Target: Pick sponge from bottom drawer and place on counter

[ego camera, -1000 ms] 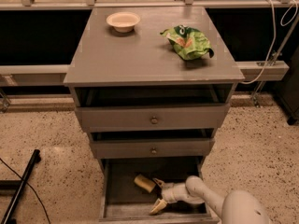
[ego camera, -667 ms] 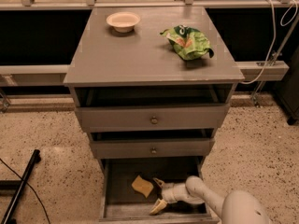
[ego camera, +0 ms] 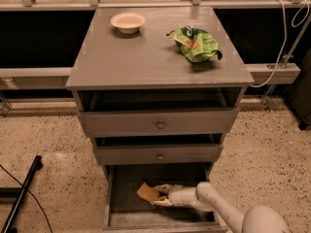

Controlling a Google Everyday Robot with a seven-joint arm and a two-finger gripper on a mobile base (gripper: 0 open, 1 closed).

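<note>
- Since a second ago the gripper (ego camera: 156,196) has edged left toward the sponge (ego camera: 146,192); its fingers now stand closer together; the sponge has turned and sits a little further left
- The fingers are still apart, one on the far side and one on the near side, their tips at the sponge's right edge
- The sponge lies on the floor of the open bottom drawer (ego camera: 125,215), left of centre
- On the counter (ego camera: 146,59): a bowl (ego camera: 128,22) far left; a green bag (ego camera: 195,43) far right

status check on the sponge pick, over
Gripper open, down in bottom drawer, at the sponge. Sponge inside drawer, not out yet. Counter holds bowl and green bag.
</note>
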